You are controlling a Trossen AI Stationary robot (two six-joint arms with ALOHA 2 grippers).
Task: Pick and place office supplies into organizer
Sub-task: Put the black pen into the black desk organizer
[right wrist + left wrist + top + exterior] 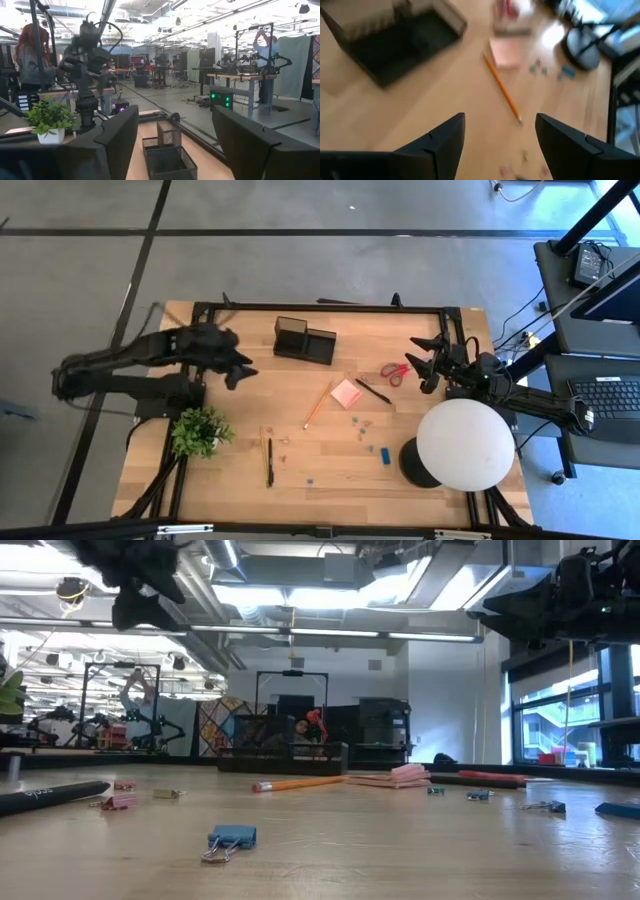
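So the left gripper (243, 372) is hanging in the air with its jaws wide apart and nothing in them, off to the left of the black organizer (304, 340), which sits near the far edge of the bench (330, 470). The right gripper (418, 362) is spread apart and empty too, just beside the red-handled scissors (393, 372). The pink sticky-note pad (346, 392), orange pencil (318, 404), two black pens (269, 461), blue block (385, 453) and tiny clips (359, 424) are all lying loose mid-bench.
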